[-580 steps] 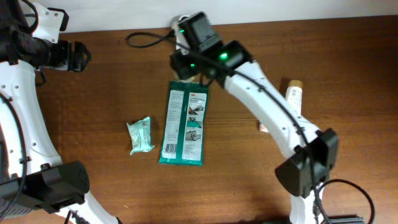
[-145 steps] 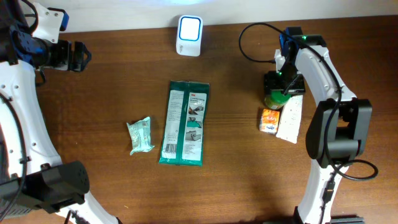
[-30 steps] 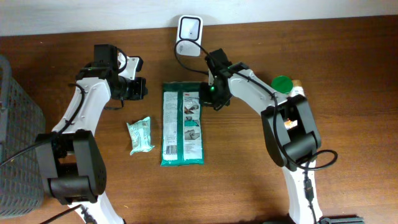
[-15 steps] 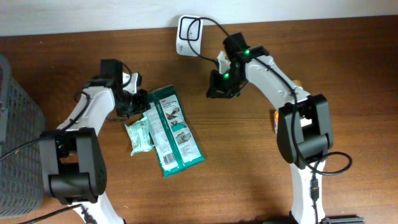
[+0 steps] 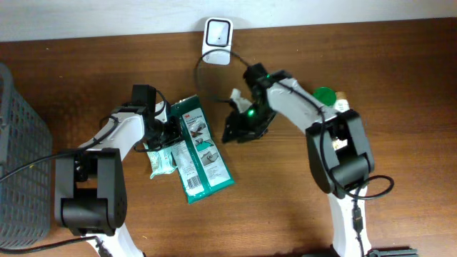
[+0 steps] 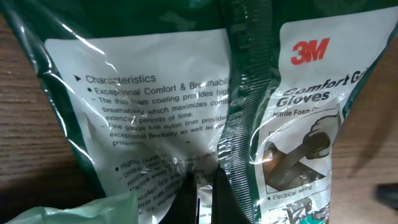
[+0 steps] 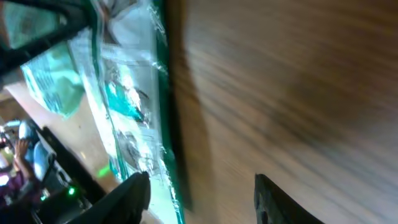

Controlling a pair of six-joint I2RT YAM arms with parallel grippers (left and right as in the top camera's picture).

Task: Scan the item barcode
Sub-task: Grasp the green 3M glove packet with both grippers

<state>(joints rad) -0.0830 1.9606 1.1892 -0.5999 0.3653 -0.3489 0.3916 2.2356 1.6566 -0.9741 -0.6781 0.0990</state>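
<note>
Left tool [image 5: 166, 129] pinched shut on the green plastic 3M glove packet [image 5: 201, 154], at its seam. Right tool [image 5: 236, 133] fingers apart, empty, near the packet's edge. Brown wooden worktop [image 5: 285, 210], white wall [image 5: 107, 18] beyond. One packet, one pale-green sachet [image 5: 161, 159] by the left tool, one white scanner [image 5: 217, 33] farthest.

1. Glove packet [image 5: 202, 150] lies tilted on the table [image 5: 285, 207]
2. Small sachet [image 5: 161, 158] touches its left edge (pressed close)
3. Barcode scanner [image 5: 216, 33] stands behind, at the back edge
4. Wire basket [image 5: 21, 157] far left
</note>
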